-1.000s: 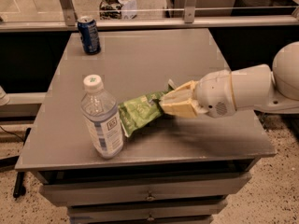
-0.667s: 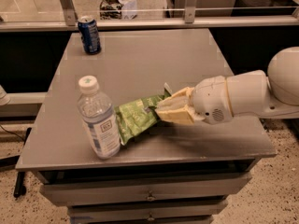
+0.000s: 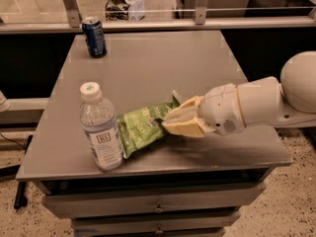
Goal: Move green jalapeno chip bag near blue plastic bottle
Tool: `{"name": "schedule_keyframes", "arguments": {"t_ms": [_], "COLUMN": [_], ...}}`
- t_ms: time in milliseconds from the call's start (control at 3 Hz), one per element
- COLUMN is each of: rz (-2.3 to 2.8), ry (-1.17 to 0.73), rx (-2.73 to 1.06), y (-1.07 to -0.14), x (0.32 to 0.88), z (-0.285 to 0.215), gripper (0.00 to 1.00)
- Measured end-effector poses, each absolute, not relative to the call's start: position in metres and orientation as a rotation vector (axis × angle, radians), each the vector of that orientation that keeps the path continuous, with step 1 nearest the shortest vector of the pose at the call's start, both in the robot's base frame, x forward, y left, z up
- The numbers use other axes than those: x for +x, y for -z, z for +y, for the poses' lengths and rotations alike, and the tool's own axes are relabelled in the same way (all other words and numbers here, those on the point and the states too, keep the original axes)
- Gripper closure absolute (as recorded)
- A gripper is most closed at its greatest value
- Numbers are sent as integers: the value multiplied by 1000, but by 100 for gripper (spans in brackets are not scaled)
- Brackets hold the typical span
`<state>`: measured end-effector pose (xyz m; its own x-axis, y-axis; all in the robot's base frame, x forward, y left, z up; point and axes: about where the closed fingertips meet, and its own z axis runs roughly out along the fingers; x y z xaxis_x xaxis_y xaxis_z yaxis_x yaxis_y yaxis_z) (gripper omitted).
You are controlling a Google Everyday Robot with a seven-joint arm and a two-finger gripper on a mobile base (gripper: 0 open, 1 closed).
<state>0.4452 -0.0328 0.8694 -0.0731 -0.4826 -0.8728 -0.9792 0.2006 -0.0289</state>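
Observation:
The green jalapeno chip bag lies flat on the grey table, its left end right beside the blue plastic bottle. The bottle is clear, with a white cap and a white label, and stands upright near the table's front left. My gripper reaches in from the right, low over the table, with its cream fingers opening at the bag's right end. The white arm stretches off to the right.
A dark blue soda can stands at the table's back left corner. A rail with metal posts runs behind the table. Drawers sit under the tabletop's front edge.
My gripper has shifted left and slightly toward the front with the bag in it. The bag's left end now lies closer against the bottle.

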Motion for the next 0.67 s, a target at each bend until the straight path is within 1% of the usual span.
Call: {"name": "schedule_keyframes", "arguments": {"t_ms": [333,667], "rz": [1688,1702], "ry": [-760,-697], "rx": [-1396,-1399], "y": [-871,-881], "x": [452,478], "z": [-43,-70], "gripper": [11,0]}}
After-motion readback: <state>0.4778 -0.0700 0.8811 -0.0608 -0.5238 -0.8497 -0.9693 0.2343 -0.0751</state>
